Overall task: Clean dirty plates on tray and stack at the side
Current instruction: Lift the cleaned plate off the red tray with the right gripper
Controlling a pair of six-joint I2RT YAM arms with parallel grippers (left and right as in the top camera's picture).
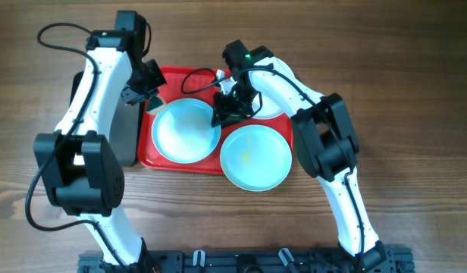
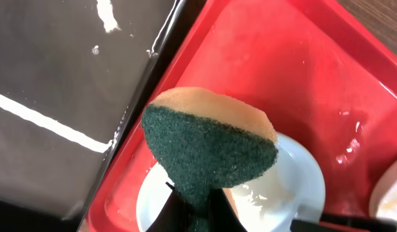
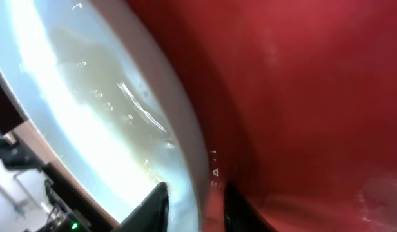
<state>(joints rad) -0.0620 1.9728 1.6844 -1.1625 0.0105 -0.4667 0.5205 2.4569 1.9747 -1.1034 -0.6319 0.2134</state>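
- We see a wooden worktop [image 1: 415,68] carrying everything, with both arms reaching in over it.
- The red tray [image 1: 173,78] lies at the middle of the worktop. A narrower black tray [image 1: 127,136] sits just beside its left edge, partly under the left arm.
- The left turquoise plate [image 1: 186,130] lies flat inside the red tray, towards its left half.
- The front turquoise plate [image 1: 256,158] sits at the tray's near right corner, overlapping the rim and partly out over the worktop. We can make out faint yellowish smears in it.
- The white plate [image 1: 270,108] is in the tray's far right part, mostly hidden under the right arm.
- The right end effector [image 1: 230,110] is at the right rim of the left turquoise plate. In the wrist view its fingers [image 3: 156,206] sit on either side of that rim, not yet pinching it.
- The left end effector [image 1: 152,97] hangs over the tray's far left corner, closed tight on a sponge [image 2: 211,145]. The sponge has a green scouring face and an orange body.
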